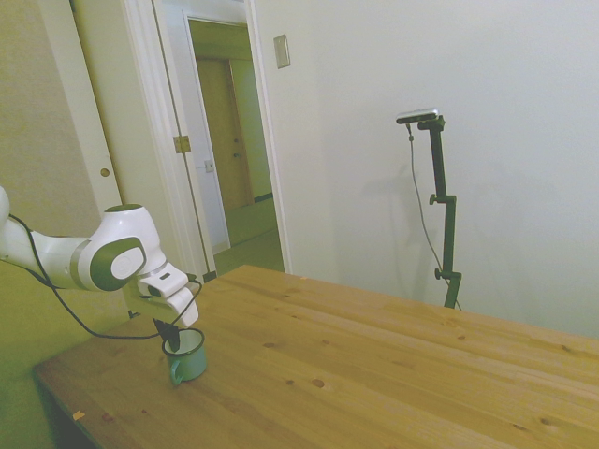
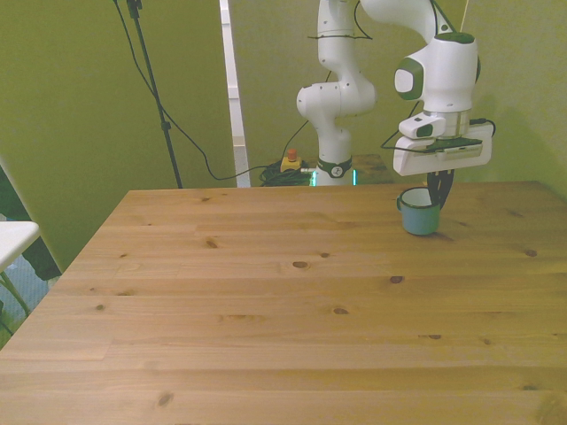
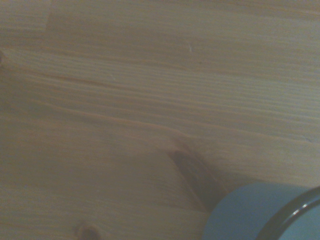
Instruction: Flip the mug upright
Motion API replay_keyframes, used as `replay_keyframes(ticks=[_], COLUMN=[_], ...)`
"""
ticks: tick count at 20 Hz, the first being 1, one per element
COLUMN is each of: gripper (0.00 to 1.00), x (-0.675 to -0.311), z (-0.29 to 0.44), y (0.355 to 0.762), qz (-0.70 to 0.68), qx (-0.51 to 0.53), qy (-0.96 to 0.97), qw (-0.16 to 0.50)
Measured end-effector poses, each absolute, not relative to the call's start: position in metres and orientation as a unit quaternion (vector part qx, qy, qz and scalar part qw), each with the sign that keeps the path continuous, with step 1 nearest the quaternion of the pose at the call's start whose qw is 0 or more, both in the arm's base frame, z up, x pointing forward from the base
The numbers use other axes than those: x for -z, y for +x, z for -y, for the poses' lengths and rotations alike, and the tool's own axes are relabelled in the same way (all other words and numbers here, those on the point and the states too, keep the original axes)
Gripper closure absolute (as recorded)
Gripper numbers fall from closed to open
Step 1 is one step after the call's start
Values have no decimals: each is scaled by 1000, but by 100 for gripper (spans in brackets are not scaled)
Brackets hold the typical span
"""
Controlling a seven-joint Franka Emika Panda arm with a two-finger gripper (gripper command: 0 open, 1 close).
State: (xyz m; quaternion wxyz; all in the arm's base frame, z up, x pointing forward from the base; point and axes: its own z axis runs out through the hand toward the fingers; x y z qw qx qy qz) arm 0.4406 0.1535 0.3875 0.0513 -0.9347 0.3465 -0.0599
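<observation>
Wooden surface [image 2: 266,336]: bare planks with dark knots fill the foreground of the front view. The wrist view shows the same grain at close range, out of focus, with a dark knot streak running to the mug.

Mug [image 2: 418,213]: teal-green, dark rim, whitish inside. It stands upright on the surface with the opening facing up, near the far edge toward the front view's right. In the side view the mug [image 1: 186,354] sits near the surface's left corner, its small loop handle on the side facing that camera. In the wrist view only part of the mug [image 3: 250,212], teal wall and an arc of dark rim, shows at the frame edge.

Gripper [image 2: 439,193]: it hangs from the white arm directly above the mug, the dark fingers [image 2: 442,188] pointing down to the rim on the front view's right side. In the side view the gripper [image 1: 170,331] meets the rim at its upper left. Finger state: they appear close together at the rim; whether they pinch the wall, I cannot tell.

Background: an open doorway [image 1: 229,140] and a pale wall in the side view.
</observation>
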Motion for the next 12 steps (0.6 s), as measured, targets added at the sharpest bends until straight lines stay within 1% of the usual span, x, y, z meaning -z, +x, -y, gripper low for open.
replay_keyframes(ticks=[8,12], gripper=[0,0], x=[-388,-394], z=[-152,-151], y=[441,441], qz=[-351,-352], qx=[60,66], qy=[-933,-932], qw=[52,55])
